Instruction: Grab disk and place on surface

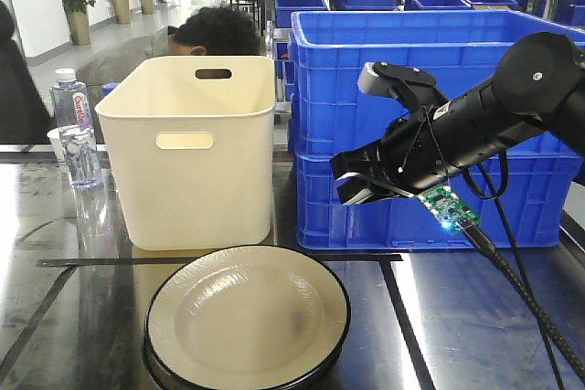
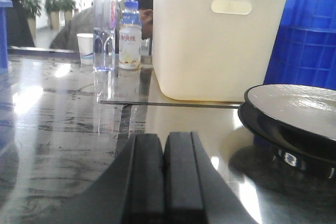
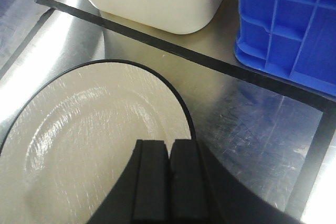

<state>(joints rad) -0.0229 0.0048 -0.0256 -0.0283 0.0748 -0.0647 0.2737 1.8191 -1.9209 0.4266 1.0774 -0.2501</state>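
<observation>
The disk (image 1: 247, 321), a cream black-rimmed plate, lies at the desk's (image 1: 457, 308) near edge. My right hand (image 3: 169, 182) hovers clenched and empty over its rim; my left hand (image 2: 164, 177) is clenched too. I judge the grab unstarted: next, open and descend.

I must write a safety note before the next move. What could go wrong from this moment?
1. The right gripper looks shut above the plate; if it descends shut, it may strike the plate instead of grasping it.
2. The plate seems to rest on another dish; both might lift or slip.
3. The cream bin and blue crate stand close, leaving little clearance.

One plate (image 1: 247, 317), one cream bin (image 1: 192, 152), two bottles (image 2: 104, 27), one cup (image 2: 85, 48).
</observation>
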